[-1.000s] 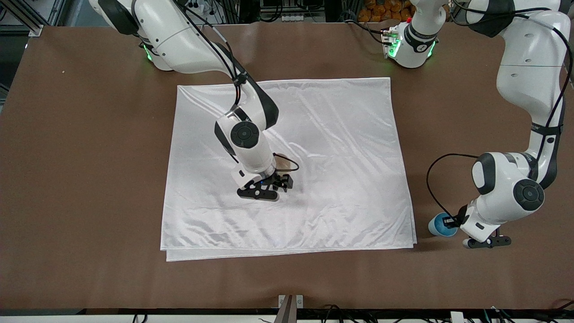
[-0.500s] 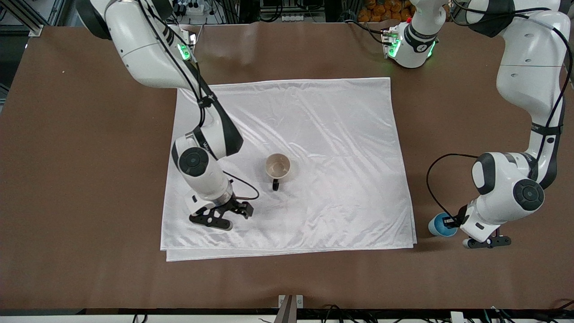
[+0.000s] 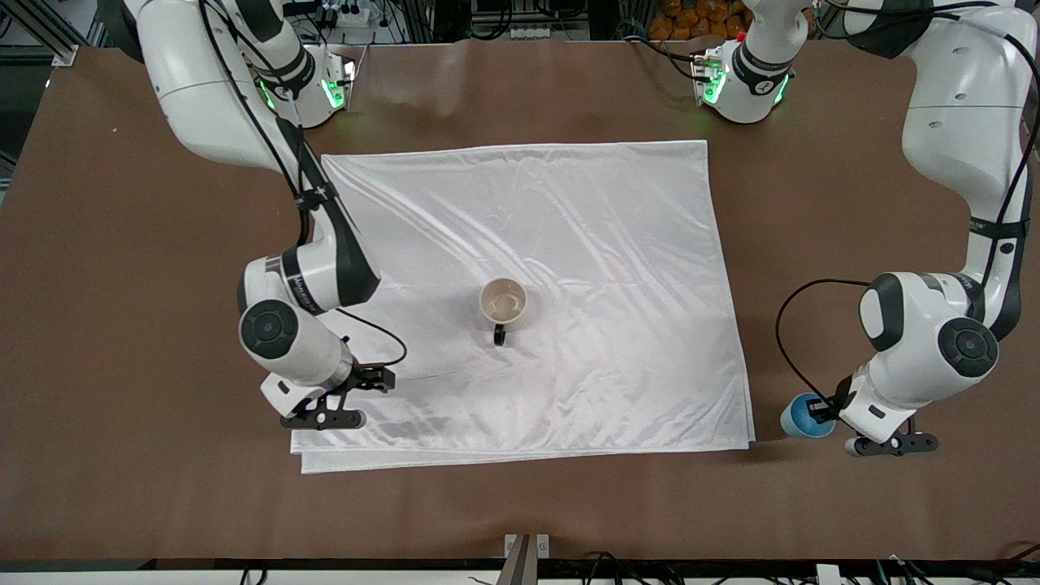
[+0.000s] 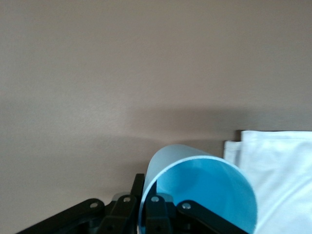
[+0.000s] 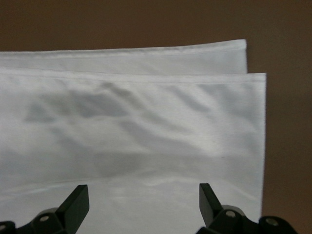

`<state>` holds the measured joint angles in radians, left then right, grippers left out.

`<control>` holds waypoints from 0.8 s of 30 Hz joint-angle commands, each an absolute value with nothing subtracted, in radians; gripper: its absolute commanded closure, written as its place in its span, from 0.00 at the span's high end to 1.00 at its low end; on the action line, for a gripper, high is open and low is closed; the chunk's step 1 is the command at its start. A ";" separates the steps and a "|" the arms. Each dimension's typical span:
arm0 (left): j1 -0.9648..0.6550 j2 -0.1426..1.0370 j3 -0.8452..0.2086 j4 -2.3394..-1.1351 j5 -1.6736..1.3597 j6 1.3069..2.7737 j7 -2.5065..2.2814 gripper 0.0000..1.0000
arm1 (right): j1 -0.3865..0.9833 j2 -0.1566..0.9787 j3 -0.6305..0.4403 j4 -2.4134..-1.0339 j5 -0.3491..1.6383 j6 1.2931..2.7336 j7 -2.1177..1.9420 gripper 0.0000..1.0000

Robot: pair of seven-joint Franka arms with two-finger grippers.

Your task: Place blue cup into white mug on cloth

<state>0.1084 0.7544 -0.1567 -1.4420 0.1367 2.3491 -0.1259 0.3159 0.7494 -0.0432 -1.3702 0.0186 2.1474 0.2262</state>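
The blue cup [image 3: 803,415] is held just above the bare brown table just off the cloth's edge, at the left arm's end. My left gripper [image 3: 822,409] is shut on its rim; in the left wrist view [image 4: 145,214] one finger is inside the cup [image 4: 204,190] and one outside. The white mug [image 3: 504,301] stands upright and empty near the middle of the cloth [image 3: 569,227], its dark handle toward the front camera. My right gripper [image 3: 378,380] is open and empty over the cloth's corner nearest the camera at the right arm's end, and its wrist view [image 5: 142,202] shows cloth and bare table.
The cloth's folded double edge [image 3: 520,459] runs along the side nearest the front camera. Bare brown table [image 3: 146,284] surrounds the cloth. The left wrist view shows the cloth's corner [image 4: 278,170] beside the cup.
My right arm has drawn away from the mug toward its own end of the table, uncovering the mug. My left gripper and the cup have shifted slightly.
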 commanded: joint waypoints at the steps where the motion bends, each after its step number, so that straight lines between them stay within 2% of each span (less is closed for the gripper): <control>1: 0.068 0.698 -0.156 -1.454 0.152 2.309 -0.143 0.00 | 0.224 0.709 -0.028 -1.391 0.015 2.069 0.048 1.00; 7: 0.017 0.657 -0.156 -1.454 0.150 2.258 -0.189 0.00 | 0.157 0.670 -0.025 -1.425 0.020 2.048 -0.035 1.00; 13: -0.049 0.617 -0.156 -1.454 0.152 2.237 -0.252 0.00 | 0.150 0.601 -0.028 -1.512 0.020 2.060 -0.028 1.00; 19: -0.095 0.588 -0.156 -1.454 0.149 2.227 -0.281 0.00 | 0.143 0.503 -0.028 -1.643 0.020 2.089 -0.026 1.00; 24: -0.150 0.563 -0.164 -1.454 0.150 2.214 -0.333 0.00 | 0.147 0.399 -0.029 -1.808 0.018 2.204 -0.026 1.00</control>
